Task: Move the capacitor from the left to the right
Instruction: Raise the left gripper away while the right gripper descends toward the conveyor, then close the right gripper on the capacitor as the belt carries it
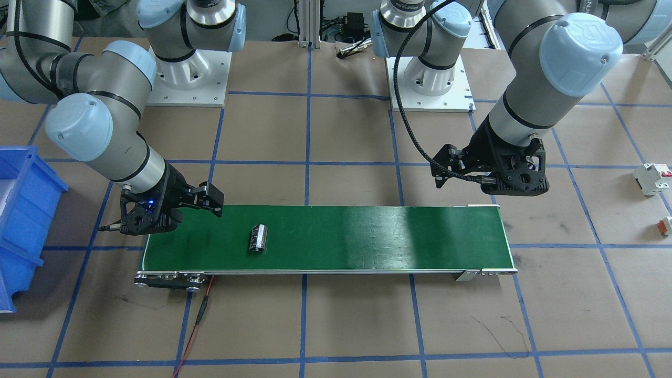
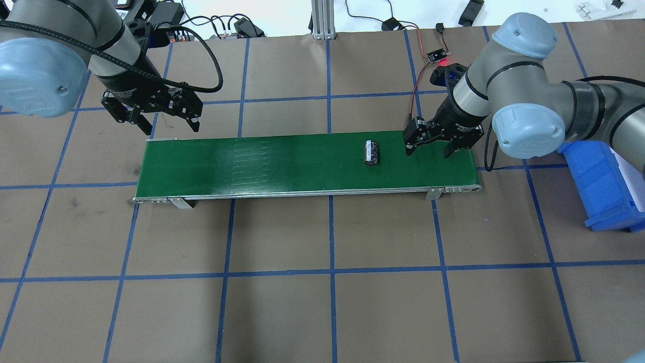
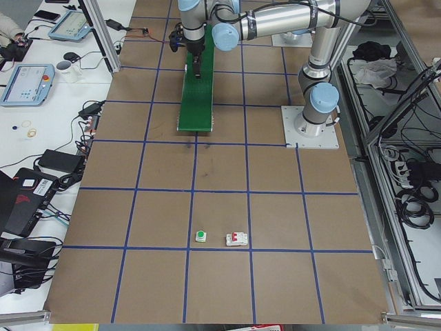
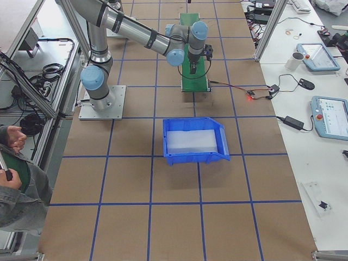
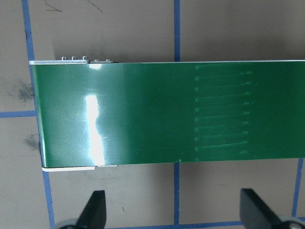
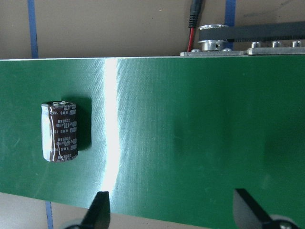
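Note:
The capacitor (image 2: 372, 153), a stubby dark cylinder with pale markings, lies on its side on the green conveyor belt (image 2: 282, 161), toward the belt's right end. It also shows in the front view (image 1: 258, 237) and at the left of the right wrist view (image 6: 59, 131). My right gripper (image 2: 429, 148) hangs open and empty above the belt's right end, just right of the capacitor and apart from it (image 1: 191, 207) (image 6: 174, 212). My left gripper (image 2: 169, 121) is open and empty over the far edge of the belt's left end (image 1: 488, 178) (image 5: 174, 214).
A blue bin (image 2: 599, 186) stands on the table right of the belt, under my right arm (image 4: 193, 141). A white boxy block with a red tab (image 1: 652, 178) and a tiny orange-and-white piece (image 1: 665, 224) lie far out on my left. A red wire (image 1: 197, 320) runs from the belt's right end.

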